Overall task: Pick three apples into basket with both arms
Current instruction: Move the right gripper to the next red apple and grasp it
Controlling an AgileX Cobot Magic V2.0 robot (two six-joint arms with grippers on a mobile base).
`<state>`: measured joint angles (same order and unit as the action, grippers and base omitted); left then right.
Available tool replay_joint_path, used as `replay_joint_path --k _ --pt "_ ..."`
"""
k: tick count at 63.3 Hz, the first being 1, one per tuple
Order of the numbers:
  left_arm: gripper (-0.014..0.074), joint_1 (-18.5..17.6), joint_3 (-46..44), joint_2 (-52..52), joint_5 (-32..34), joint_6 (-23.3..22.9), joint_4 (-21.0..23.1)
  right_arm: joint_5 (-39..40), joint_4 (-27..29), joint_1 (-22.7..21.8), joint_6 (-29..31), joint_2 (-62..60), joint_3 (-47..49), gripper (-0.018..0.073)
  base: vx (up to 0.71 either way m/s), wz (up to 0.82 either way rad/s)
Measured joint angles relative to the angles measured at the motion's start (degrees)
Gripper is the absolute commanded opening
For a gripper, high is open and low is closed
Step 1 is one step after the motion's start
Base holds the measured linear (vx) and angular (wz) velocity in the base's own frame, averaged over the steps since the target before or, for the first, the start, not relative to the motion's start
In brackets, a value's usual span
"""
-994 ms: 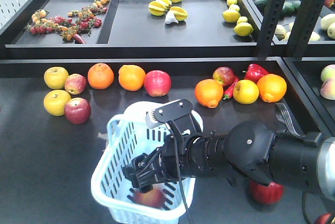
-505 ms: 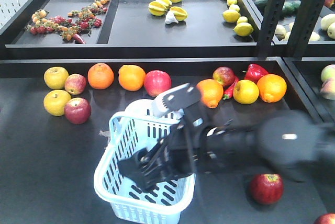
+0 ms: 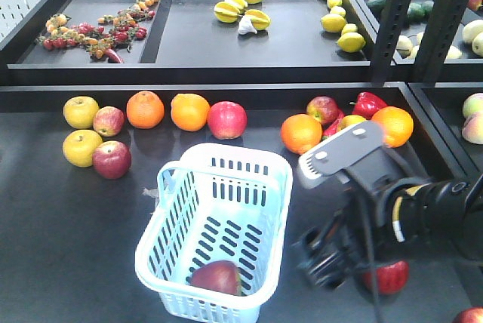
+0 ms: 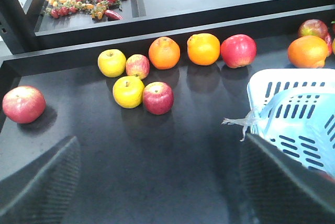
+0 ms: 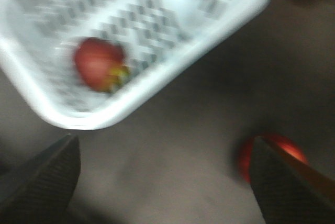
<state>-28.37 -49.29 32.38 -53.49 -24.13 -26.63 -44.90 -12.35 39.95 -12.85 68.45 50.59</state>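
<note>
The right gripper [image 3: 326, 259] is a blur. At its 3 o'clock a red apple [image 3: 389, 279] is half hidden behind the arm [image 3: 445, 210]. A second apple [image 3: 472, 315] is cut off at the frame's 5 o'clock. The right wrist view smears the basket [image 5: 209, 30]; the fruit inside [image 5: 98, 64] is probably an apple.

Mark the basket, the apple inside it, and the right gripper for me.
basket [image 3: 235, 151], front-facing view, far rim.
apple in the basket [image 3: 217, 278], front-facing view, its red top.
right gripper [image 5: 162, 148], right wrist view, midway between its open fingertips.
</note>
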Motion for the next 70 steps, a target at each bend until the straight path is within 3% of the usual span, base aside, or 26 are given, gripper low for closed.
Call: replay_joint_path --k 8,17,29,39,50,70 --pt "0.0585 0.0 0.0 0.0 0.0 0.0 0.0 -0.87 -2.36 -5.44 -1.66 -0.11 0.0 0.0605 0.0 0.0" --pt "0.0585 0.0 0.0 0.0 0.0 0.0 0.0 -0.65 0.83 -16.46 4.2 0.35 0.0 0.06 0.0 0.0" --pt "0.0585 0.0 0.0 0.0 0.0 0.0 0.0 -0.31 14.24 -32.29 18.11 5.5 0.0 0.0594 0.0 0.0" --pt "0.0585 0.0 0.0 0.0 0.0 0.0 0.0 1.93 24.43 -40.33 27.74 12.18 0.0 0.0594 0.0 0.0" --pt "0.0585 0.0 0.0 0.0 0.0 0.0 0.0 4.47 27.75 -41.41 31.87 19.89 0.0 0.0594 0.0 0.0" --pt "0.0585 0.0 0.0 0.0 0.0 0.0 0.0 11.75 26.17 -36.85 32.04 29.8 0.0 0.0594 0.0 0.0"
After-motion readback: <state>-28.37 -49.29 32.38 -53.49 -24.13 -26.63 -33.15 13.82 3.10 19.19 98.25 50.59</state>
